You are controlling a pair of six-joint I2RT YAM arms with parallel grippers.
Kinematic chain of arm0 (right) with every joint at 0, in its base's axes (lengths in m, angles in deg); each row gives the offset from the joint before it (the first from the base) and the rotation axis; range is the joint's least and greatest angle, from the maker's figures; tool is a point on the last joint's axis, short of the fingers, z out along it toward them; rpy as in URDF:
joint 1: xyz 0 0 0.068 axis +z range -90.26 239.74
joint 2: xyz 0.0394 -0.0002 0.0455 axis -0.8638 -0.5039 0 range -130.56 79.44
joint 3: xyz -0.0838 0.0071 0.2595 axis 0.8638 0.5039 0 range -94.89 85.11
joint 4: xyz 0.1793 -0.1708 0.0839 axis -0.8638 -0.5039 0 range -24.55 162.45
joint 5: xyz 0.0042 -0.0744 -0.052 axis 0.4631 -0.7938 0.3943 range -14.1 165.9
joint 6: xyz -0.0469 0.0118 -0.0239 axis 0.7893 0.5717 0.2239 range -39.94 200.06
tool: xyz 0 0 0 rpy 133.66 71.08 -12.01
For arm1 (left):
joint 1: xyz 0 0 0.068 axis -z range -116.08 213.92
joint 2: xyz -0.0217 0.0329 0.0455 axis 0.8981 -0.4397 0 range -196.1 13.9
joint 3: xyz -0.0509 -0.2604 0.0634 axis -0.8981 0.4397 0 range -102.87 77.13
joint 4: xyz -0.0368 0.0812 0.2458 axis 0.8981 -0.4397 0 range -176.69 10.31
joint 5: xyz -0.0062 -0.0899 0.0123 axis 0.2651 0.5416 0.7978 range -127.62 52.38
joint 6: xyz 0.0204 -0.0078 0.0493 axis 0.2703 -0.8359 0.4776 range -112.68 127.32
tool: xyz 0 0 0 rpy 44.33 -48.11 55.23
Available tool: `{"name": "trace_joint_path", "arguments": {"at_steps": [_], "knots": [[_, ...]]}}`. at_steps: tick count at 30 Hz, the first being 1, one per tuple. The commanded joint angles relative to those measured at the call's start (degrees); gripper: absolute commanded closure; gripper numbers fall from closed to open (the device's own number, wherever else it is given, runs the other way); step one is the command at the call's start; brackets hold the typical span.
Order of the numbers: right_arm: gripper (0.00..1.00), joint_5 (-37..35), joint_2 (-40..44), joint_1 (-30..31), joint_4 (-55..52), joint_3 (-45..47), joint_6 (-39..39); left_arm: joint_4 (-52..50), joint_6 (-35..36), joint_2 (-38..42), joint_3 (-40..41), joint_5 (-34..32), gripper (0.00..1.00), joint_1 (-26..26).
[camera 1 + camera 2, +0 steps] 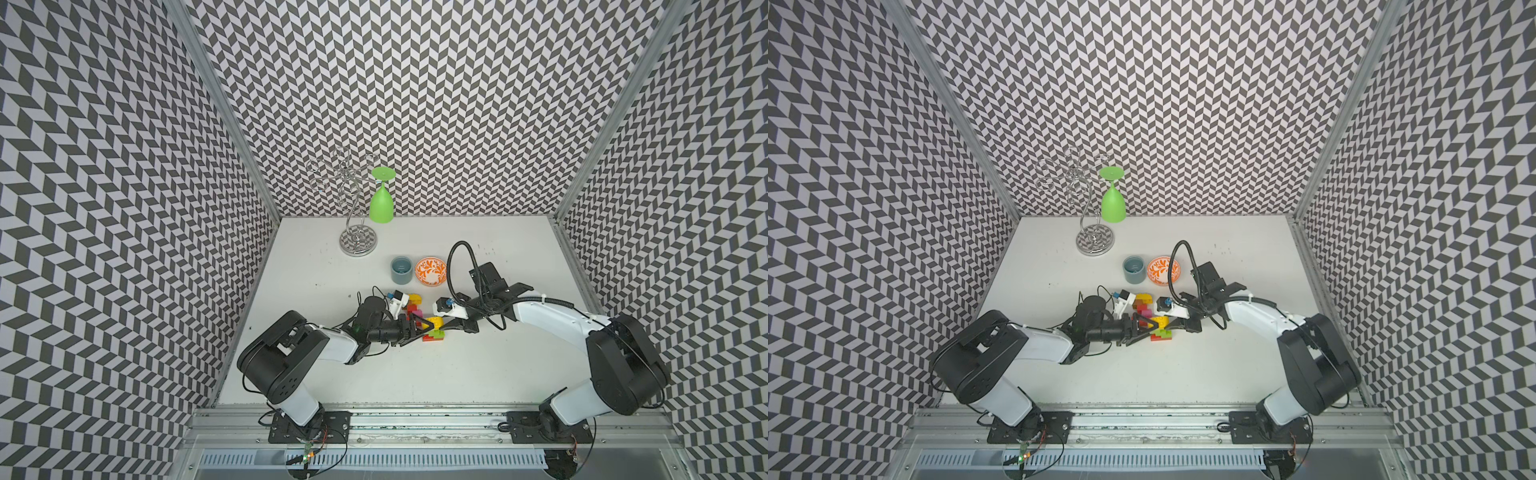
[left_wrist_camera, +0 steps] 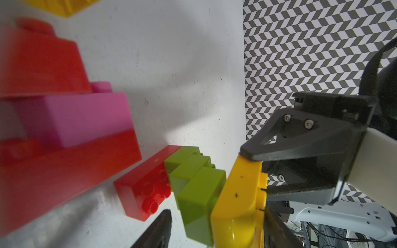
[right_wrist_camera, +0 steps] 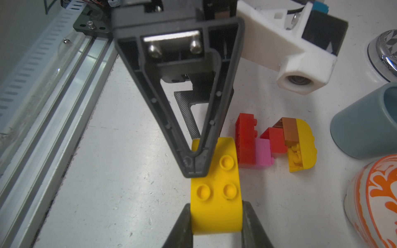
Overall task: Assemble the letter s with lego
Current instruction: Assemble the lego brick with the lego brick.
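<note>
A rounded yellow brick (image 3: 216, 210) tops a small stack: lime green brick (image 2: 197, 193) under it, red brick (image 2: 144, 189) at the bottom on the table. My right gripper (image 3: 216, 205) is shut on the yellow brick's sides. My left gripper (image 2: 217, 211) straddles the same stack from the opposite side. One of its fingers (image 3: 194, 165) rests on the yellow brick's studded top, the other finger (image 2: 156, 229) stands a little apart from the green brick. In both top views the grippers meet at the stack (image 1: 432, 328) (image 1: 1160, 328). A joined red, pink, brown and yellow lego cluster (image 3: 277, 141) lies just behind.
A blue-grey cup (image 1: 401, 269) and an orange-patterned bowl (image 1: 431, 271) stand behind the bricks. A wire glass rack (image 1: 358, 241) holding an upturned green glass (image 1: 381, 203) is at the back. Patterned walls enclose the white table (image 1: 478, 365).
</note>
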Motion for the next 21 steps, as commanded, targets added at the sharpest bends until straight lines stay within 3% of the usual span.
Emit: {"name": "trace_joint_path", "arguments": {"at_steps": [1, 21], "knots": [[0.92, -0.7, 0.9, -0.2, -1.1, -1.2, 1.3, -0.2, 0.6, 0.7, -1.7, -0.7, 0.3, -0.2], [0.92, -2.3, -0.2, -0.3, -1.5, -1.4, 0.8, 0.3, 0.7, -0.5, -1.5, -0.6, 0.36, -0.6]]}}
